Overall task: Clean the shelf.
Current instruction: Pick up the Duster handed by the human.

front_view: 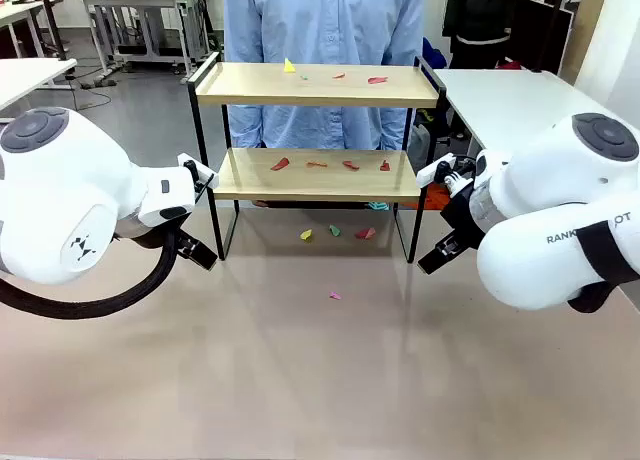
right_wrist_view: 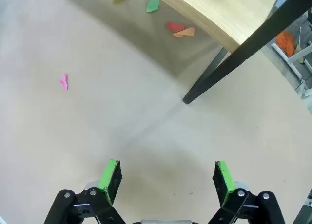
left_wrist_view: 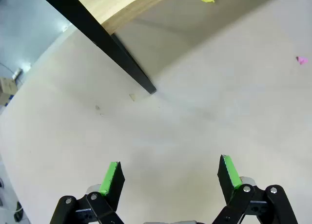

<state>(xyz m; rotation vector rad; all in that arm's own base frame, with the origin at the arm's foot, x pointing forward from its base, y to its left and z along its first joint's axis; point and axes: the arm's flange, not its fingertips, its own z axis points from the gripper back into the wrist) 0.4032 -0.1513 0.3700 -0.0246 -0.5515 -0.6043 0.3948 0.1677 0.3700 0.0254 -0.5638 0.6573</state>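
The shelf (front_view: 316,84) stands at the far middle of the table, two light wooden boards in a black frame. Small paper scraps lie on its top board, among them a yellow scrap (front_view: 289,66) and a red scrap (front_view: 377,79). Several red and orange scraps (front_view: 316,164) lie on the lower board. My left gripper (left_wrist_view: 170,171) hangs open and empty over the table beside the shelf's left leg (left_wrist_view: 105,41). The right gripper (right_wrist_view: 168,174) is open and empty too, near the shelf's right leg (right_wrist_view: 234,58).
More scraps lie on the table (front_view: 320,380) under the shelf: yellow (front_view: 306,235), green (front_view: 335,230), red (front_view: 365,233). A pink scrap (front_view: 335,295) lies farther forward. A person in a blue shirt (front_view: 320,20) stands behind the shelf. Both white arms (front_view: 60,200) (front_view: 560,220) flank it.
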